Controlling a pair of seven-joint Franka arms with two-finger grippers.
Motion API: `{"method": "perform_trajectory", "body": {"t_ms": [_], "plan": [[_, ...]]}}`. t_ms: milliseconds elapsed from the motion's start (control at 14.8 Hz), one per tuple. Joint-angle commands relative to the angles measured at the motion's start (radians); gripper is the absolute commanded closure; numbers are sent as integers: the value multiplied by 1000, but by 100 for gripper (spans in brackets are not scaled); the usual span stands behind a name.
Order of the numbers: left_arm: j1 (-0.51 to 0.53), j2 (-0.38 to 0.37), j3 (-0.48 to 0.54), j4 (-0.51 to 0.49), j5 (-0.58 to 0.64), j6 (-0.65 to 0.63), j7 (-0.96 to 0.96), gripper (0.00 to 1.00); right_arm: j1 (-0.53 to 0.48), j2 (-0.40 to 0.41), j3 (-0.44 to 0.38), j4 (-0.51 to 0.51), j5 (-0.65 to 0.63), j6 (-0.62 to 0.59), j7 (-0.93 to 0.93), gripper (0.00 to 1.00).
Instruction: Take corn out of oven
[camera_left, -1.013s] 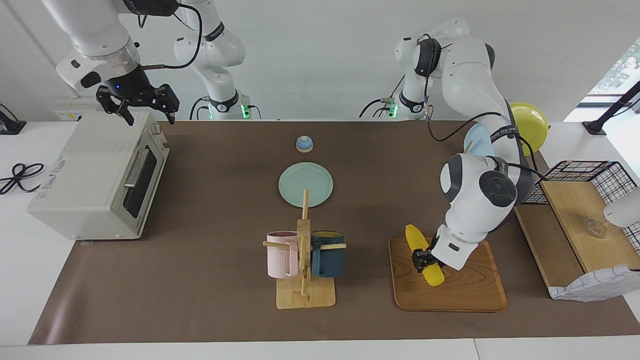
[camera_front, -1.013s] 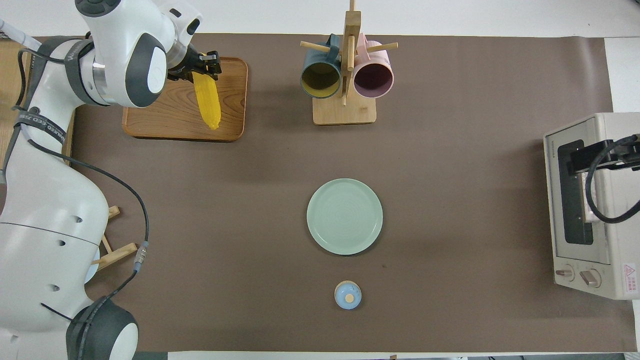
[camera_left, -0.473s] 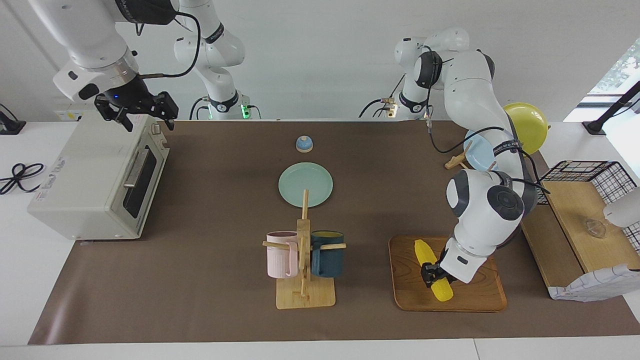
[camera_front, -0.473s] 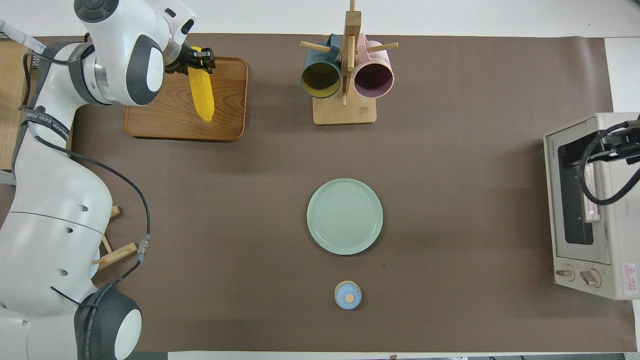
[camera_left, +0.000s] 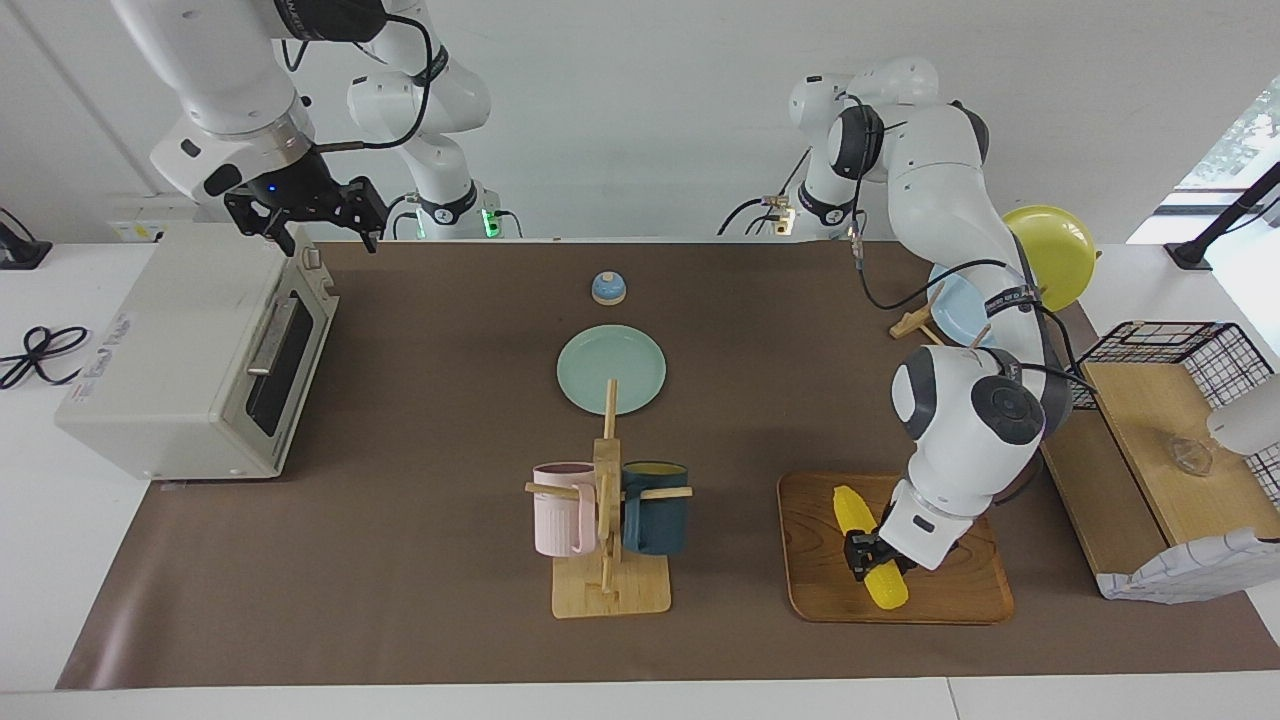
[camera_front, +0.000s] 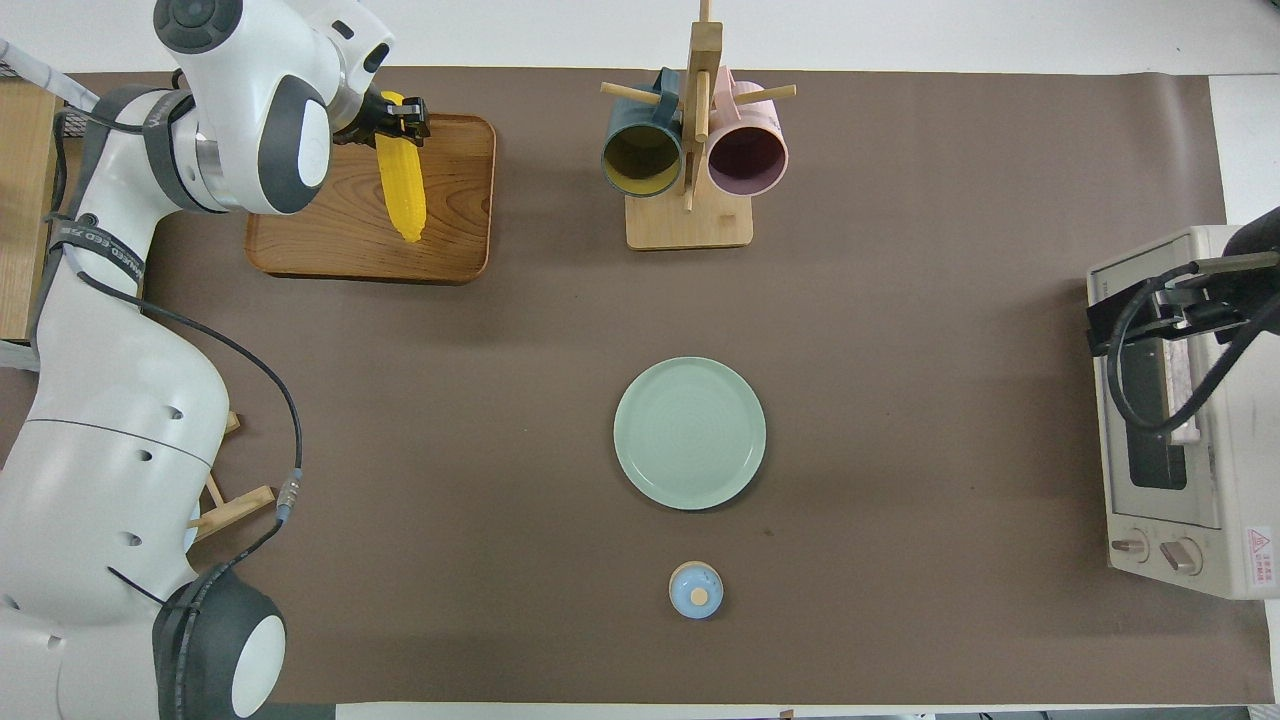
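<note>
Oven (camera_left: 195, 350): boxy, off-white, at the right arm's end of the table; door with dark glass window and metal bar handle is closed.
Right gripper (camera_left: 318, 222): up in the air over the oven's top edge, fingers spread apart, holding nothing.
Bell (camera_left: 608, 288): small blue one on the brown mat, close to the robots.
Green plate (camera_left: 611, 368): mid-table, bare, just farther out than the bell.
Mug rack (camera_left: 607, 520): wooden, a pink and a dark blue mug hung on it.
Corn (camera_left: 870, 547): bright yellow cob, knobbly kernels, tapered ends; lies on the wooden tray, out of the oven.
Wooden tray (camera_left: 940, 600): toward the left arm's end of the table.
Left gripper (camera_left: 868, 560): low on the tray, fingers pinching the cob partway along.
</note>
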Motion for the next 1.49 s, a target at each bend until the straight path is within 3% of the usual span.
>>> {"method": "perform_trajectory", "body": {"t_ms": [0, 270, 473, 608, 878, 1418], "plan": [[2, -5, 3, -25, 13, 27, 14, 0, -13, -40, -2, -53, -9, -19, 13, 0], [0, -14, 3, -23, 13, 6, 14, 0, -12, -62, -5, -86, -9, -14, 31, 0], [0, -95, 9, -37, 12, -100, 9, 0, -18, -80, -9, -112, -7, -11, 28, 0], [2, -216, 11, -119, 12, -198, 0, 0, -9, -74, -8, -104, -7, 21, 26, 0], [-1, -504, 19, -365, 13, -261, -41, 0, -19, -70, -8, -98, -4, 41, 20, 0], [-15, -788, 19, -439, 15, -623, -100, 0, -22, -67, -8, -81, -1, 44, 32, 0]]}}
